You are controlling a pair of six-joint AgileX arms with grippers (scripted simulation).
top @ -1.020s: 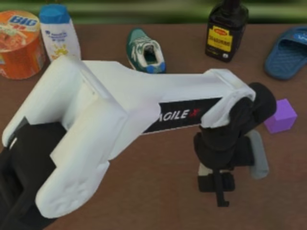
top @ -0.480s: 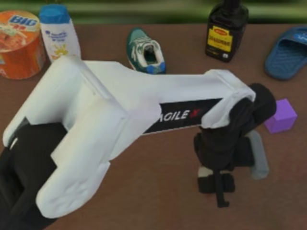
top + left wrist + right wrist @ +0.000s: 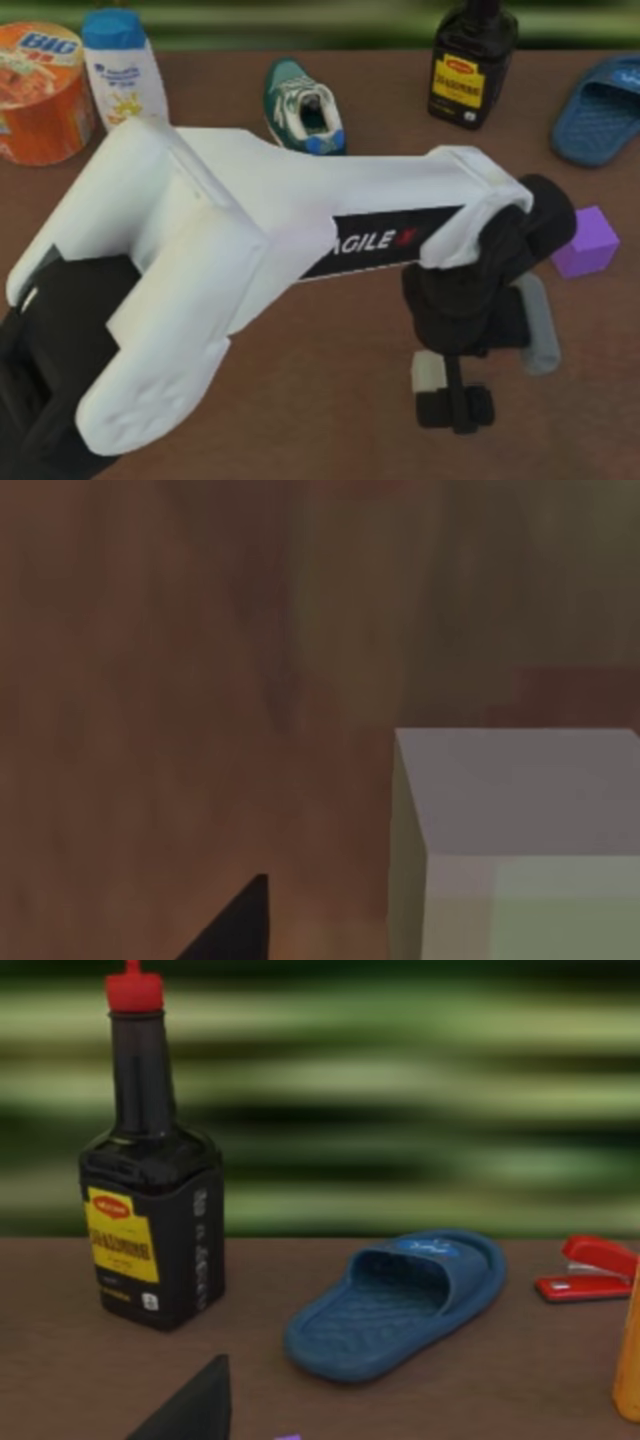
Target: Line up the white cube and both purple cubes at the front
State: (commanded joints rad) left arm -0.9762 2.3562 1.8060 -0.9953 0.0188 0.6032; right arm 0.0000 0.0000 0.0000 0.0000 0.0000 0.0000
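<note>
Brown table bears the white cube beside my left gripper, grip unclear, for the front line.

white cube: 1 | purple cube: 1 | sauce bottle: 1 | slipper: 1 | sneaker: 1 | noodle cup: 1 | white bottle: 1 | stapler: 1

The white cube is filling one corner of the left wrist view — its greyish top face and a paler, greenish-tinted side are showing. It is sitting on the brown desk, which is taking up the rest. A dark finger tip is poking in beside the cube — apart from it.
</note>
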